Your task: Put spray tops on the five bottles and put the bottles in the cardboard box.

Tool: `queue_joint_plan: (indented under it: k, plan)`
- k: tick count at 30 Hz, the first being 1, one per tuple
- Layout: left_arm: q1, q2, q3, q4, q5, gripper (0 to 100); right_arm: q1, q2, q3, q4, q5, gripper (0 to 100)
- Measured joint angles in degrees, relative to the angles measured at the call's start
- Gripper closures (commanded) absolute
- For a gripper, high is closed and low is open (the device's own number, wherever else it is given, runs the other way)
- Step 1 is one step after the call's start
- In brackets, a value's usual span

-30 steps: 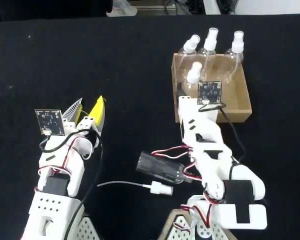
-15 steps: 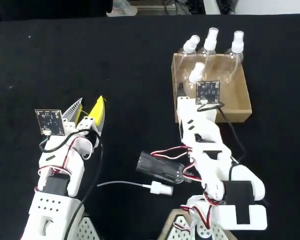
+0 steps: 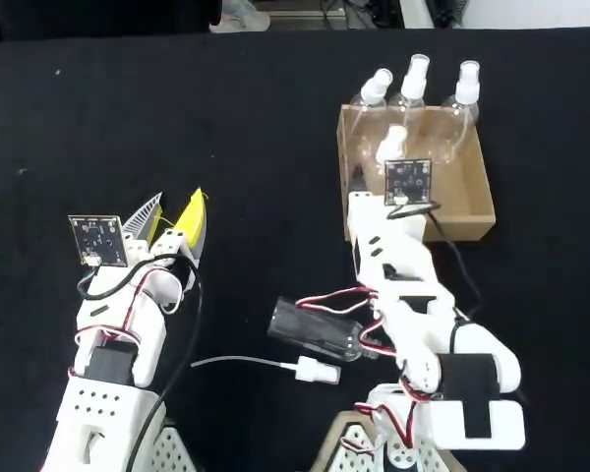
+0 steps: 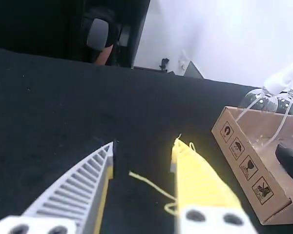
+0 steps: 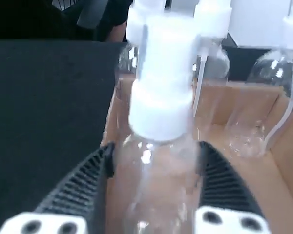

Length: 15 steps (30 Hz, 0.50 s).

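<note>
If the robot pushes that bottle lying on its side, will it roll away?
Probably yes: the lying bottle is round and on its side, so a nudge would likely roll it. It looks clear and empty, so likely light too.

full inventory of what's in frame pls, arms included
cardboard box: 1, brown, far right of table
capped bottles: 3, clear with white spray tops, standing along the box's far wall
just-released bottle: 1, clear with white spray top, upright at the box's near side
lying bottle: 1, clear, on its side on the table beside the right arm
loose spray top: 1, white with thin tube, on the table by the lying bottle
table: 1, black
left gripper: 1, grey and yellow fingers, open, at the left
right gripper: 1, black fingers, opening around the just-released bottle
</note>
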Motion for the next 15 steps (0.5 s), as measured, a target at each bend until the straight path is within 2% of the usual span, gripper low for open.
queue_joint_plan:
  k: [4,15]
  plan:
    - [0.0,0.0,0.0,0.0,0.0,81,-2.2,0.0,1.0,0.0,0.0,71.0]
    - [0.0,0.0,0.0,0.0,0.0,81,-2.1,-2.1,2.9,0.0,0.0,71.5]
